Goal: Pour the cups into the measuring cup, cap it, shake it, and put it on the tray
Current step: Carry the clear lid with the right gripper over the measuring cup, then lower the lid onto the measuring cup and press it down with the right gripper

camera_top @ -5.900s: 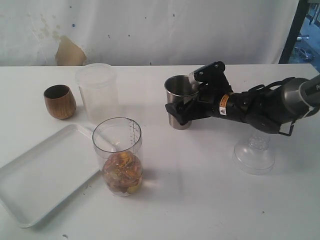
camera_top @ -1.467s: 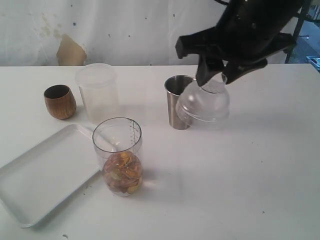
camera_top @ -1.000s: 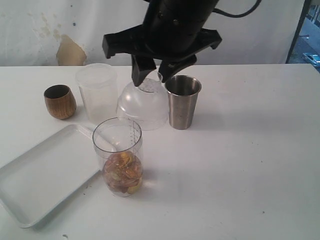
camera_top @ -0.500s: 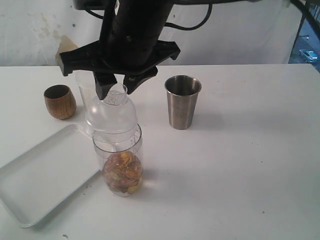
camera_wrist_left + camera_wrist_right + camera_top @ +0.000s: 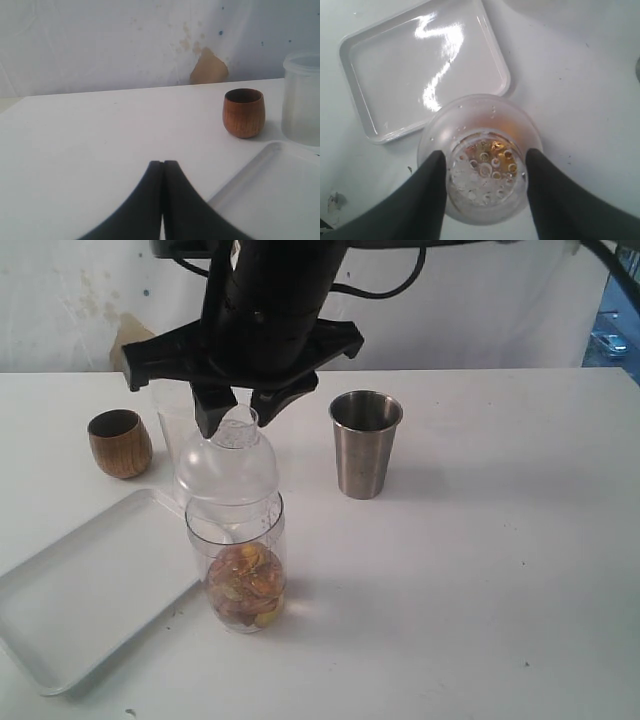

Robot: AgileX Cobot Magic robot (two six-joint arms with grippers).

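My right gripper (image 5: 236,410) is shut on the neck of a clear domed cap (image 5: 227,465) with strainer holes. It holds the cap directly over the measuring cup (image 5: 236,560), a clear marked cylinder with amber pieces at its bottom. The cap's lower edge meets the cup's rim; I cannot tell whether it is seated. In the right wrist view the fingers (image 5: 427,200) flank the cap (image 5: 470,125). The brown wooden cup (image 5: 119,443) stands far left, the steel tumbler (image 5: 364,443) to the right. The white tray (image 5: 80,590) lies at front left. My left gripper (image 5: 163,163) is shut and empty.
A frosted plastic container (image 5: 170,425) stands just behind the measuring cup, partly hidden by the cap and my arm. In the left wrist view it (image 5: 301,97) sits beside the wooden cup (image 5: 243,113), with the tray's rim (image 5: 250,172) close in front.
My right gripper has carried the cap leftward from beside the steel tumbler to above the measuring cup, then settled slightly. The left gripper has not moved.
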